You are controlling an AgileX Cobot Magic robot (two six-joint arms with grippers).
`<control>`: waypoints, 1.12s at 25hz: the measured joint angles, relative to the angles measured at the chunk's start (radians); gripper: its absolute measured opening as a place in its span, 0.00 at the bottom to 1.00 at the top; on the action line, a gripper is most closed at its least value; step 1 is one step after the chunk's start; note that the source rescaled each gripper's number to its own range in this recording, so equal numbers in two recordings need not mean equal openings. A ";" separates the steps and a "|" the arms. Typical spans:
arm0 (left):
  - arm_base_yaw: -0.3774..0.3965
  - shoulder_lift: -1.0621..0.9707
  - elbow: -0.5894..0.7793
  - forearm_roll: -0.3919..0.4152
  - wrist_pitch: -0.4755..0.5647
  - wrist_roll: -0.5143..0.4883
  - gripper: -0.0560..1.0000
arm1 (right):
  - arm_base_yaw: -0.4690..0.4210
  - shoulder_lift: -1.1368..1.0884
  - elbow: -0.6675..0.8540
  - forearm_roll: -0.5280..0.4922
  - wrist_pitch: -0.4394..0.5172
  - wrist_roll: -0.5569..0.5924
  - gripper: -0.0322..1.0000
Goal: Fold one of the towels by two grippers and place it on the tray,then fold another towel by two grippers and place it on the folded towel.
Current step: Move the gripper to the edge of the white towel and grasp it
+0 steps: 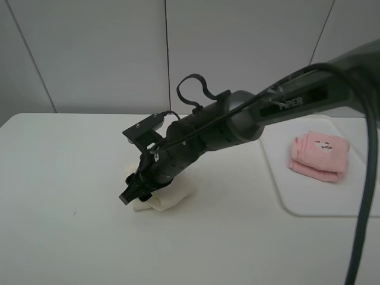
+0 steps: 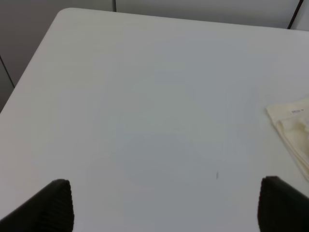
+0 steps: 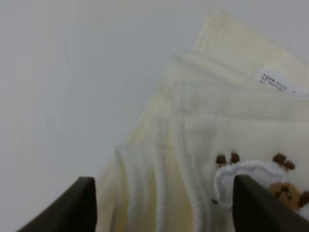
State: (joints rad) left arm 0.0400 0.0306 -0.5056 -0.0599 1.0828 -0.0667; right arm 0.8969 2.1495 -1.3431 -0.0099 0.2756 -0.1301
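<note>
Cream-white towel (image 1: 163,199), centre-left: right gripper (image 1: 135,193) straddling it, fingers part-open, grip unclear. Left gripper (image 2: 164,205) idling wide, empty. Next: closing right gripper on cream-white towel.

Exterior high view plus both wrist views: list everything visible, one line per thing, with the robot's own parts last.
cream-white towel: one, cream-white, folded on the table left of centre, under the right claw; white label and brown embroidered mark show in the right wrist view.
pink towel: one, pink, folded bundle with a small dark mark, lying on the tray.
tray: one, white, flat with a low rim, on the right of the table.
table: one, white, carrying all of the above.
wall: light grey panels behind the table.
right claw: one, black, on a dark grey arm reaching across the middle, down at the cream-white towel, fingers straddling it.
left claw: one, black, open over bare table.
</note>
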 joint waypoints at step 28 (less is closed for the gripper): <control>0.000 0.000 0.000 0.000 0.000 0.000 0.94 | 0.000 0.000 -0.063 -0.048 0.019 0.000 0.03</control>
State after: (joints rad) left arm 0.0400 0.0306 -0.5056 -0.0599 1.0828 -0.0667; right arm 0.8969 2.1496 -1.4066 -0.0581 0.2947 -0.1301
